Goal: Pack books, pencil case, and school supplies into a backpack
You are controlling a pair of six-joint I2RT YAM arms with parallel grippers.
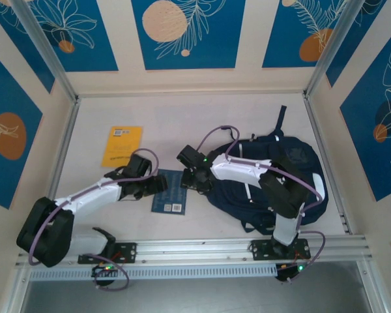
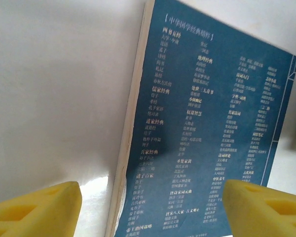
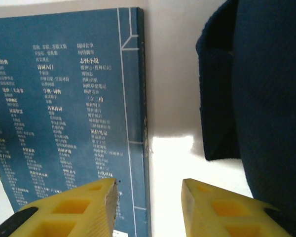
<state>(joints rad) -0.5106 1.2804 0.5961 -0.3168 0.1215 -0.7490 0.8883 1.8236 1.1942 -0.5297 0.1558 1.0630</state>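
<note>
step: likely grabbing navy book (image 1: 169, 193) | left pincer (image 2: 152, 210) open at its edge | right pincer (image 3: 149, 197) open too | next: pinch, lift into backpack (image 1: 293, 156)

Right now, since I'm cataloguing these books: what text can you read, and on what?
"中华国学经典精粹": top heading, back cover of the navy book.
"四书五经": column heading just below it.
Small white list entries there: some readable, others too blurred.
Print on the yellow-orange book and the navy book's barcode label: too small to read.
</note>
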